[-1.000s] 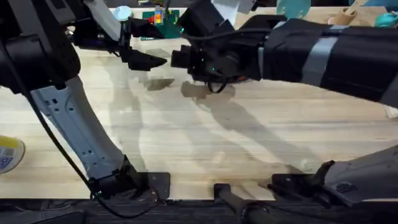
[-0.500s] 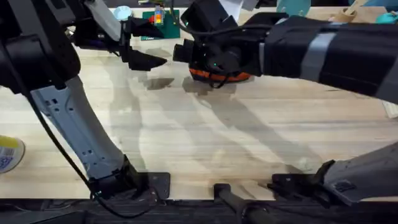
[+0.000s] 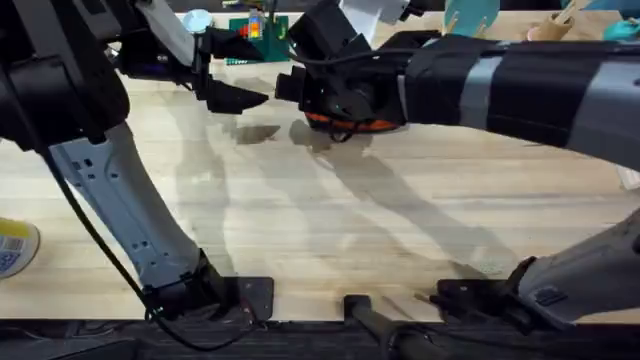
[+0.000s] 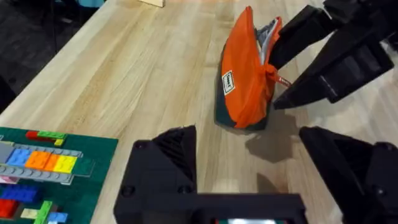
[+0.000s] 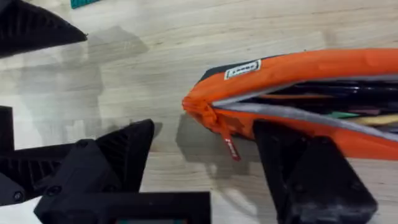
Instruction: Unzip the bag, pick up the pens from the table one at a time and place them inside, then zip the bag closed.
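The orange bag (image 3: 352,122) stands on its navy bottom strip on the table (image 3: 330,230), far from the bases. Its zipper is open along the top (image 5: 292,106), showing grey lining, and dark slim shapes that look like the pens (image 5: 348,90) lie inside. The red zipper pull (image 5: 230,148) hangs off the bag's (image 5: 280,65) near end. My right gripper (image 5: 205,146) is open, its fingers (image 5: 298,155) on either side of that end. My left gripper (image 4: 245,134) is open and empty, a short way off, facing the bag's (image 4: 245,81) end and the right gripper (image 4: 323,56).
A green baseplate with coloured bricks (image 3: 250,30) lies at the far edge behind the left gripper (image 3: 235,97), also seen beside it (image 4: 43,162). A yellow-labelled roll (image 3: 12,250) sits at the left edge. Bare wood stretches across the table's middle and front.
The right arm has shifted toward the far side, uncovering the bag's orange flank beneath its gripper. The left arm has not moved.
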Controlling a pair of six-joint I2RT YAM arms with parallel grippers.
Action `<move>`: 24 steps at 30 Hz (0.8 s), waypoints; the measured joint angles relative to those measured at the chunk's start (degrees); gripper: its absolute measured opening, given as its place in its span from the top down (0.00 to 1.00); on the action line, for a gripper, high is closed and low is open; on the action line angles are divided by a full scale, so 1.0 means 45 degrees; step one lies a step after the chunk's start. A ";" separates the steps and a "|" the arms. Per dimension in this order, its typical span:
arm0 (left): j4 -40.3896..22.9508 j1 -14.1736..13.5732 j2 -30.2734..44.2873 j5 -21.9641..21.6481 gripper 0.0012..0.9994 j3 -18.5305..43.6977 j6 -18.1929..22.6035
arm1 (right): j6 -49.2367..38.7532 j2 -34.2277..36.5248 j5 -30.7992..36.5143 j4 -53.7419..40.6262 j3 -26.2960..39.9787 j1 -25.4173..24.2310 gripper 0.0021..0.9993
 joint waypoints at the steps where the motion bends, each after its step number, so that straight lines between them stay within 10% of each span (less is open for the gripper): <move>1: 0.0000 0.0000 0.0000 -0.0005 0.00 0.0000 0.0000 | -0.0001 0.0048 0.0000 0.0036 0.0000 0.0000 0.08; 24: 0.0000 0.0000 0.0000 -0.0005 0.00 0.0000 0.0000 | 0.0005 0.0389 0.0000 0.0054 0.0000 -0.0267 0.67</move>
